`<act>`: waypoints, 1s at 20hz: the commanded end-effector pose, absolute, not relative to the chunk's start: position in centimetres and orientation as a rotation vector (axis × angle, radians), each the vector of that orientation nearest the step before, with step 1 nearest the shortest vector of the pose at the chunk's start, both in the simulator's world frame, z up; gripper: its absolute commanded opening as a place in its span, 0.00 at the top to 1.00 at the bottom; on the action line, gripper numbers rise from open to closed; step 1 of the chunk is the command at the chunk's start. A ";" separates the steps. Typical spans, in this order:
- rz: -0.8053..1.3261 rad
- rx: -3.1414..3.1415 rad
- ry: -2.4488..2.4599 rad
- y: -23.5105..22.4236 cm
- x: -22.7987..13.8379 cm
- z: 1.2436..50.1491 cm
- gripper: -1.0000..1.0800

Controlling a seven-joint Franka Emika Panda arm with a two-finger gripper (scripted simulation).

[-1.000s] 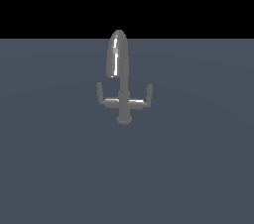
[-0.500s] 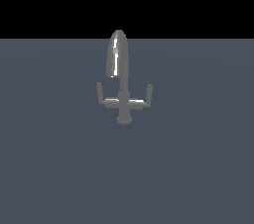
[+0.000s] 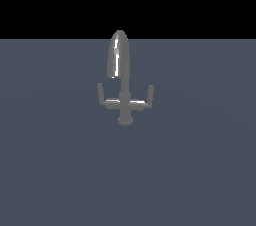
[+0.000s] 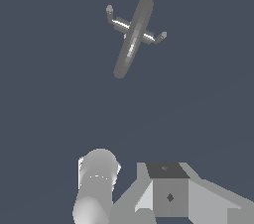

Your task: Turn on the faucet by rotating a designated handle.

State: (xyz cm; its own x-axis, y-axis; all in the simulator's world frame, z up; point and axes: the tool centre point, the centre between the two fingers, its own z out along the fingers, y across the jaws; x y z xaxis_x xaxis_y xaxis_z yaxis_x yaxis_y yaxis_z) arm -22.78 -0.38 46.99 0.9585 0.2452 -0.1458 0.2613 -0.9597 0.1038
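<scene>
The faucet [image 3: 123, 85] stands upright on the flat grey floor, its glossy arched spout curving toward the exterior view's camera. The handle [image 3: 109, 101] is the thin bar reaching to the exterior view's left, with a short upturned end. A matching bar reaches to the right. The wrist view looks down on the faucet [image 4: 133, 37] from well above, and the handle [image 4: 118, 21] shows there too. Only blocky grey parts of my gripper [image 4: 168, 196] and a pale cylinder show at that view's edge, far from the faucet. Its fingers cannot be made out. The arm does not appear in the exterior view.
A plain blue-grey floor [image 3: 200, 170] spreads all round the faucet, with a black background behind it.
</scene>
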 end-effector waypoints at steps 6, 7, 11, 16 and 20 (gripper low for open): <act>-0.374 2.825 0.689 -0.8 -20.9 45.9 1.00; -0.399 2.800 0.730 -0.8 -20.6 45.7 1.00; -0.500 2.698 0.889 -1.0 -19.5 45.1 1.00; -0.629 2.563 1.080 -1.1 -18.0 44.3 1.00; -0.732 2.447 1.225 -1.2 -16.8 43.6 1.00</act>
